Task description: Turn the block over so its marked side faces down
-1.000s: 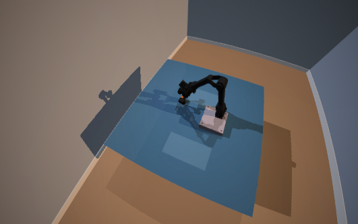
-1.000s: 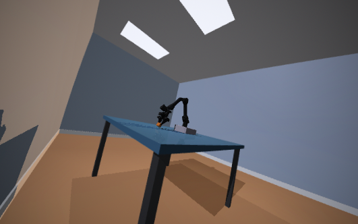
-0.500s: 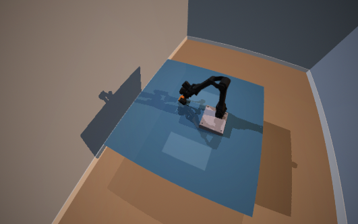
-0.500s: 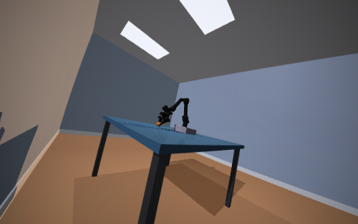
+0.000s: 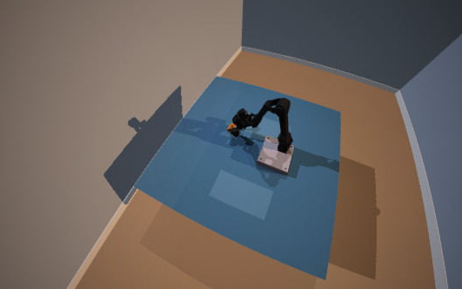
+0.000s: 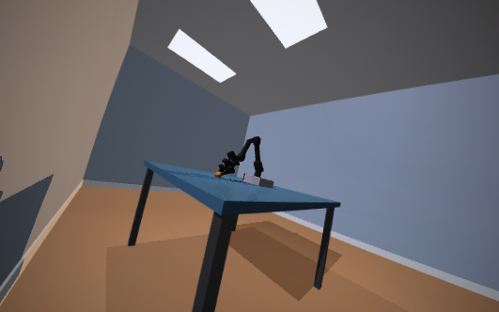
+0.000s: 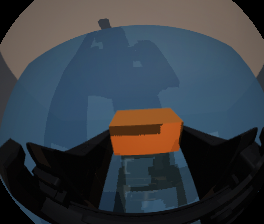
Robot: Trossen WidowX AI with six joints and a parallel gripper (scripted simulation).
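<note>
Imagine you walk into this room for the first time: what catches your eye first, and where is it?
The bright orange block stands out first, clamped in the black arm's end effector low over the far part of the blue table. Next comes the arm's pale base plate near the table's middle. Then the two white ceiling lights overhead.

Bench (image 6: pixel 272 201): blue top, four dark legs (image 6: pixel 212 263). Floor (image 6: pixel 113 277): brown wood, pale skirting. Walls: tan (image 5: pixel 61 65), dark grey (image 5: pixel 344 30), blue-grey (image 6: pixel 371 164). Ceiling: two bright light panels (image 6: pixel 201 55).
</note>
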